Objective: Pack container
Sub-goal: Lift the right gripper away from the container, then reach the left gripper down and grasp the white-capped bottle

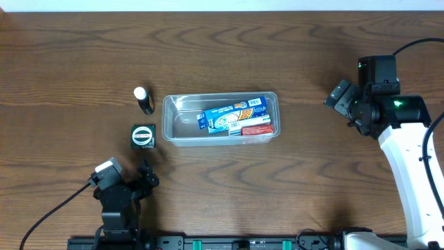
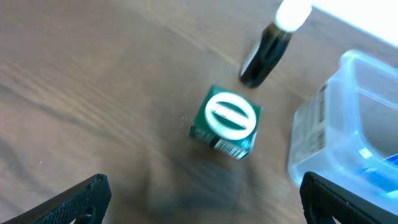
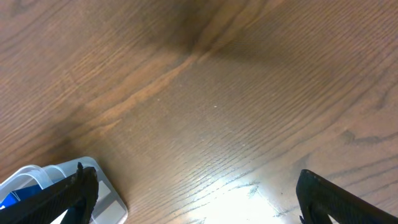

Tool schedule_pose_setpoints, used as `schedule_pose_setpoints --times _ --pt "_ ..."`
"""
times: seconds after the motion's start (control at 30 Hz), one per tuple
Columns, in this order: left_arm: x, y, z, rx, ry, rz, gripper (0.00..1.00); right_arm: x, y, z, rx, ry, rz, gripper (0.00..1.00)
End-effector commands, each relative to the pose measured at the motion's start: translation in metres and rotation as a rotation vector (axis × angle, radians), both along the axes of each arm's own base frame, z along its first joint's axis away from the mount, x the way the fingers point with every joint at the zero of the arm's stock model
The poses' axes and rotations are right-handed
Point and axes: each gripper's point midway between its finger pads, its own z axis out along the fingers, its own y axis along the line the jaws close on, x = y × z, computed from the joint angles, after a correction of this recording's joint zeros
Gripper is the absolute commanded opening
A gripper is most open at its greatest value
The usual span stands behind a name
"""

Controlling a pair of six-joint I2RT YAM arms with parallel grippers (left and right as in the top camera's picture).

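Observation:
The clear plastic container (image 1: 173, 133) sits mid-table and holds a blue box (image 1: 232, 113) and a red-and-white box (image 1: 254, 128). A small green box with a white round label (image 1: 143, 135) lies left of it, and a black bottle with a white cap (image 1: 143, 100) lies behind that. The left wrist view shows the green box (image 2: 227, 121), the bottle (image 2: 267, 53) and the container's corner (image 2: 317, 124). My left gripper (image 1: 148, 175) is open and empty, near the front edge, short of the green box. My right gripper (image 1: 340, 96) is open and empty, right of the container (image 3: 37, 177).
The brown wooden table (image 1: 229, 42) carries nothing else. The right arm's white link (image 1: 409, 167) runs along the right side. A cable (image 1: 48, 215) trails from the left arm at the front left.

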Motion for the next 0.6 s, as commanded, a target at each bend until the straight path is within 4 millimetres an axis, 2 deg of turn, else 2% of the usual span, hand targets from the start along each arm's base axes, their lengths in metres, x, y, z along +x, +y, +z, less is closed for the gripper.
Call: schedule_pose_setpoints --times 0.0,0.1,0.27,0.37,0.57 --pt "0.004 -0.008 0.018 -0.028 -0.048 -0.041 0.98 0.001 -0.003 0.003 0.004 -0.01 -0.023 0.99" --pt "0.005 -0.008 0.039 -0.013 -0.036 -0.047 0.98 0.001 -0.003 0.003 0.004 -0.01 -0.023 0.99" --pt "0.019 -0.002 0.071 0.11 0.166 -0.08 0.98 0.001 -0.003 0.003 0.005 -0.01 -0.022 0.99" --pt "0.043 -0.001 0.084 0.118 0.287 -0.09 0.98 0.001 -0.003 0.003 0.005 -0.01 -0.023 0.99" --pt "0.118 -0.001 0.104 0.101 0.428 -0.106 0.98 0.001 -0.003 0.003 0.005 -0.01 -0.023 0.99"
